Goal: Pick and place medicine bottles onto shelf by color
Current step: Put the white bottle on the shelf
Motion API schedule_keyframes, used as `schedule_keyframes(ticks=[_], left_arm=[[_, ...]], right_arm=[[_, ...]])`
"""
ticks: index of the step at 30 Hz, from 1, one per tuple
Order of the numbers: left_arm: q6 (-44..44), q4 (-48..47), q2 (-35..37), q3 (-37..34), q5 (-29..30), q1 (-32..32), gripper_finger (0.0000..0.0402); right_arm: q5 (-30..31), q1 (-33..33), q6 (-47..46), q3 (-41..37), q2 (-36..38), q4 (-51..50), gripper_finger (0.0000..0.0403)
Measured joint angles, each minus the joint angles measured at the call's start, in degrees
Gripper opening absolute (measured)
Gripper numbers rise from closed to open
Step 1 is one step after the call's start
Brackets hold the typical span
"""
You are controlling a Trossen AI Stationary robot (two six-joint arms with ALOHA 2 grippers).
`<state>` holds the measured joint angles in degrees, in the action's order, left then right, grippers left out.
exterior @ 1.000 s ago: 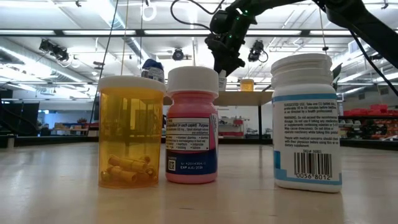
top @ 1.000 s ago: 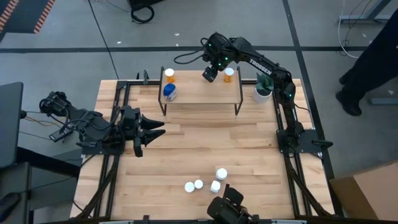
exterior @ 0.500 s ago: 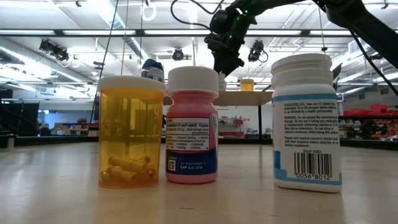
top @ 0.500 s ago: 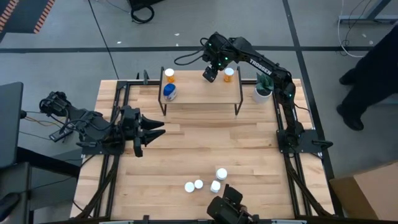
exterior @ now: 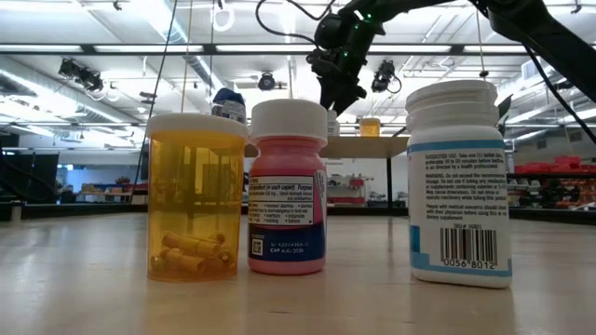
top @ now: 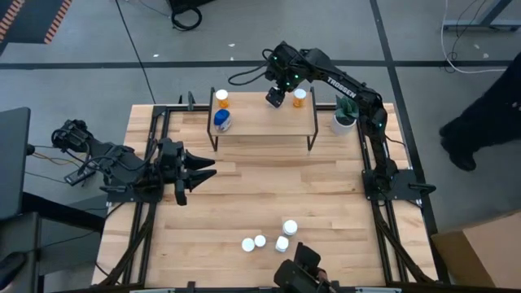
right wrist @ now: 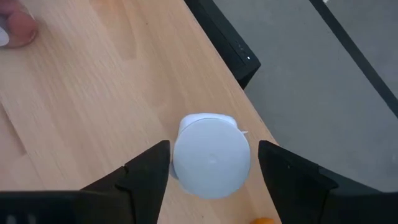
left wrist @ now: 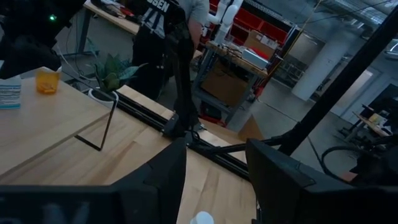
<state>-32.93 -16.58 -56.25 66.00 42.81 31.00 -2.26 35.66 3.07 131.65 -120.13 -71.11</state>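
Right gripper (top: 276,98), fingers spread around a white-capped round bottle (right wrist: 211,155), sits upper centre over the light-wood shelf (top: 260,122) near its back edge; left gripper (top: 203,169) open mid-left.

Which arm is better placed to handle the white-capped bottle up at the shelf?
Right. The right gripper is over the shelf, directly at the white-capped bottle. The left gripper waits open at the table's left side, well away from it.
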Motion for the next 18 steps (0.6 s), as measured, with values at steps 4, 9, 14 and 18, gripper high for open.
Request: schedule_keyframes(ticks=[4, 9, 14, 18], left_arm=[[0.2, 0.0, 0.0, 0.0, 0.0, 0.0, 0.0178], [0.4, 0.0, 0.0, 0.0, 0.0, 0.0, 0.0174], [0.5, 0.0, 0.0, 0.0, 0.0, 0.0, 0.0178], [0.6, 0.0, 0.0, 0.0, 0.0, 0.0, 0.0176]], right_arm=[[0.1, -0.7, 0.0, 3.1, 0.2, -2.2, 0.0253], [0.3, -2.8, -0.8, 3.3, 1.4, -3.4, 0.0253], [0.3, -6.1, -5.0, 3.4, 2.6, -8.2, 0.0253], [0.0, -10.6, -9.5, 3.4, 3.8, -11.2, 0.0253]])
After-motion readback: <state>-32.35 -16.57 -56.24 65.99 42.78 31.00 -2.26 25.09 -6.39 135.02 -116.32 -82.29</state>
